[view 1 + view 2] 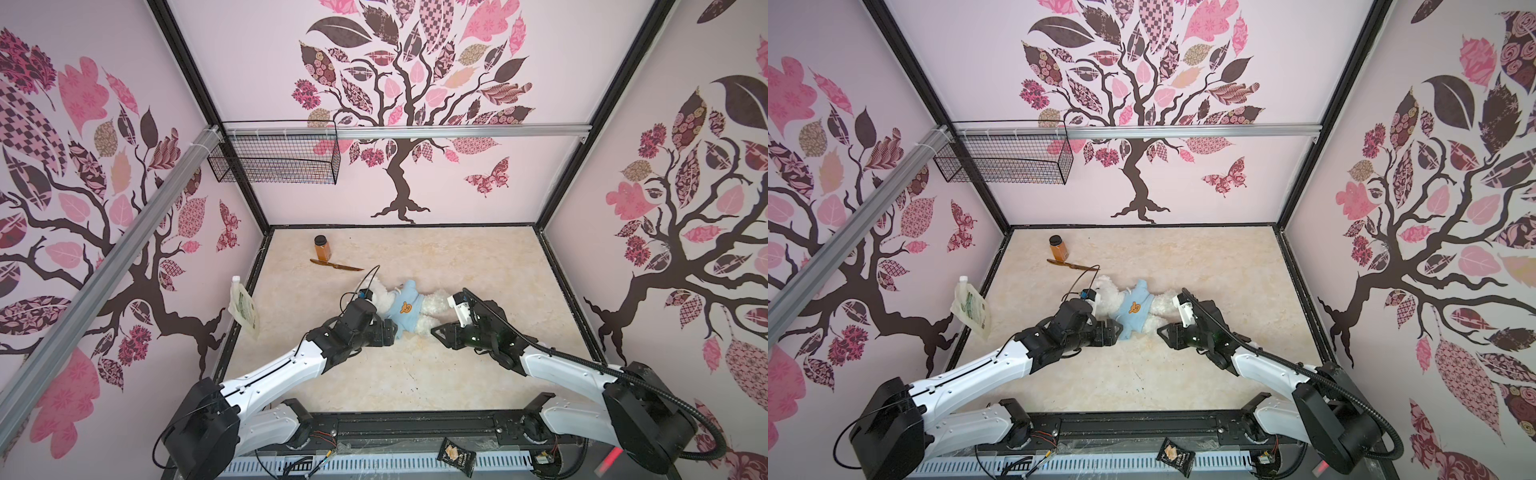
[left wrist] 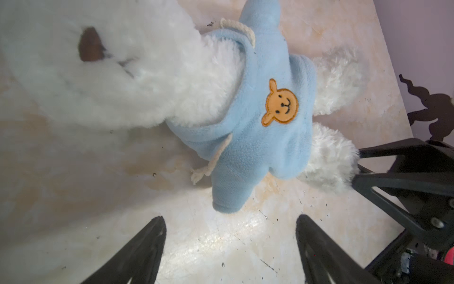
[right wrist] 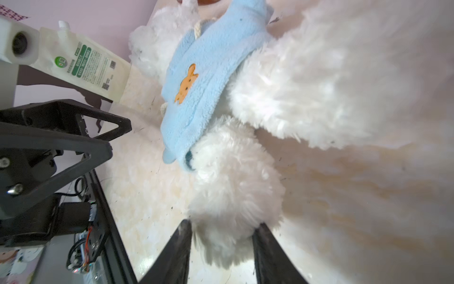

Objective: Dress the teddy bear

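The white teddy bear [image 1: 434,300] [image 1: 1105,291] lies on its back mid-table, head to the left. A light blue shirt [image 1: 405,309] [image 1: 1133,309] with an orange bear patch covers its torso. My left gripper [image 1: 391,331] [image 2: 231,217] is open and empty over bare table. The end of the shirt's near sleeve [image 2: 227,196] lies just ahead of its fingers. My right gripper [image 1: 434,330] [image 3: 222,223] is part open around the bear's near leg [image 3: 233,186], with fur bulging between the fingers. The bear's face [image 2: 147,86] fills the upper left of the left wrist view.
An amber jar [image 1: 322,246] with a dark lid and a brown knife [image 1: 336,266] lie at the back left. A white pouch [image 1: 243,307] leans on the left wall. A wire basket [image 1: 274,158] hangs on the rail above. A black packet [image 1: 456,455] lies on the front frame.
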Controlling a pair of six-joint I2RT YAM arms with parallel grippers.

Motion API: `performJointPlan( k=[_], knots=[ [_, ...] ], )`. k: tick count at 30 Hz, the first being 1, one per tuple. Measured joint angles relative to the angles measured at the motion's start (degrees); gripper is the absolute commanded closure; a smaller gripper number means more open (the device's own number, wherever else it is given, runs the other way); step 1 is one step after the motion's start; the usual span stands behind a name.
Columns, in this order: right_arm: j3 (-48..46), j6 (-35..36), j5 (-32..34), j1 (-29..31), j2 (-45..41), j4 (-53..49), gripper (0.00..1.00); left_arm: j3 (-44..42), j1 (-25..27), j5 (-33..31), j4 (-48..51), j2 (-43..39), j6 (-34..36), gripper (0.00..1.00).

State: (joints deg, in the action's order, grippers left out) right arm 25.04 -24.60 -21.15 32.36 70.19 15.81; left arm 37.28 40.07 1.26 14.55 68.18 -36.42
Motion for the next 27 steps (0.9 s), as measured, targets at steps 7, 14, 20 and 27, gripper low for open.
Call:
performJointPlan(
  k=[7,14,20,27],
  knots=[
    [1.16,0.61,0.83,0.48,8.15,2.56,0.60,0.68,-1.88,6.12,-5.03,9.07,0.11,0.18],
    [-1.99,-0.55,-2.08,8.22,7.87,6.25,0.61,3.91,-5.77,10.56,-8.76,16.57,0.26,0.15],
    [-3.34,-1.05,-8.52,14.16,6.91,10.27,0.59,6.62,-5.77,9.73,-7.98,17.92,3.41,0.13],
    [-0.24,9.53,-1.75,14.19,-4.63,4.37,0.43,7.67,-5.77,3.45,-3.58,15.80,7.52,0.09]
  ],
)
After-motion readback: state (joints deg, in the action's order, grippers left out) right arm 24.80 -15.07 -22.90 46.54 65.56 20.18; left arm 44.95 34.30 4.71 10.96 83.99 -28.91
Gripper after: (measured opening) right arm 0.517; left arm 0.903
